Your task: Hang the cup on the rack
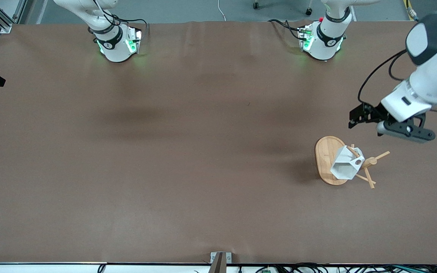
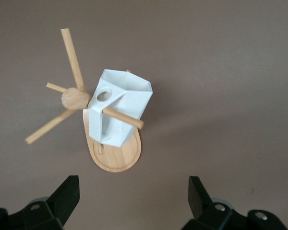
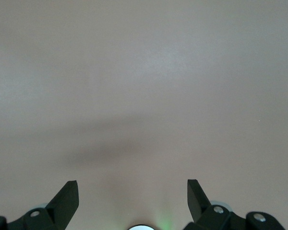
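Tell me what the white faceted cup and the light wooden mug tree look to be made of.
The white faceted cup: probably glazed ceramic or hard plastic, with smooth, opaque, crisp flat facets; the look leaves it open. The light wooden mug tree: seemingly bamboo or pale wood, matte, with faint grain on the oval base and round dowel pegs.

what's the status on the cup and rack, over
Left gripper open, empty, above table beside rack. Right gripper open, waiting. Cup hanging on a peg. Nothing in the way.

The cup (image 1: pixel 345 163) hangs on a peg of the rack (image 1: pixel 326 159), standing on the counter (image 1: pixel 165 151) toward the left arm's end.
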